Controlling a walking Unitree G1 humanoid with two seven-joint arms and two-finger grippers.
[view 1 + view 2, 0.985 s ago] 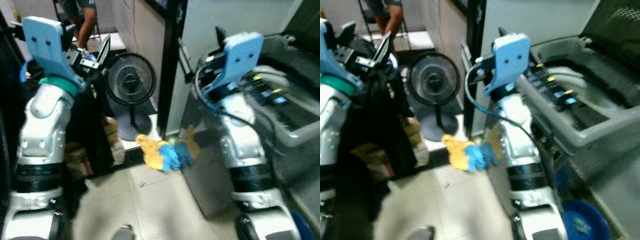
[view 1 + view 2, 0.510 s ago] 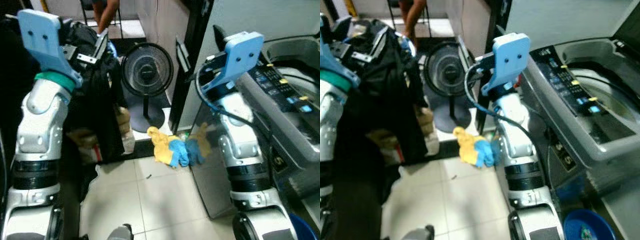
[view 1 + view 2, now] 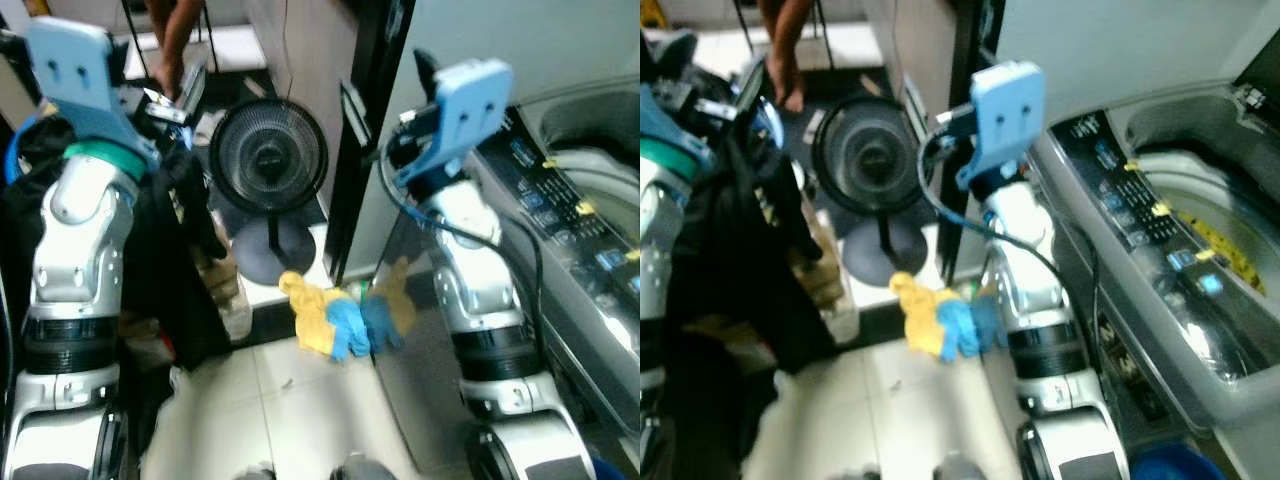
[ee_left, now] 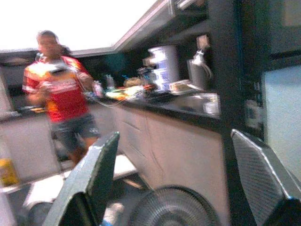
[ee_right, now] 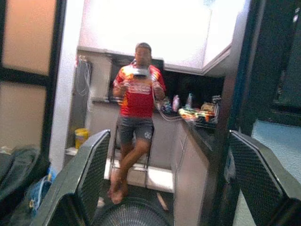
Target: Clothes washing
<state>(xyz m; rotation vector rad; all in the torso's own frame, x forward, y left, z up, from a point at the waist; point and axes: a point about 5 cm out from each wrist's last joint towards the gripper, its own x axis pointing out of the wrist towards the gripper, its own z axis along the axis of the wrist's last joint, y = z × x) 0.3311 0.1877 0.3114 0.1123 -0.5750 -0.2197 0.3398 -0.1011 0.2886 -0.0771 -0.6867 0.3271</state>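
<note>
Glossy tiled floor [image 3: 300,400], crumpled yellow-blue cloths [image 3: 335,315], round mesh fan [image 3: 268,160], both hands [image 4: 174,188] [image 5: 164,179] spread, empty.

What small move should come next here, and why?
Probably turn toward the washing machine on the robot's right. Both arms are raised: the left gripper is open, with dark clothes beside that arm, and the right gripper is open and empty. Both wrist views look over a floor fan toward a person, not into the open tub.
</note>
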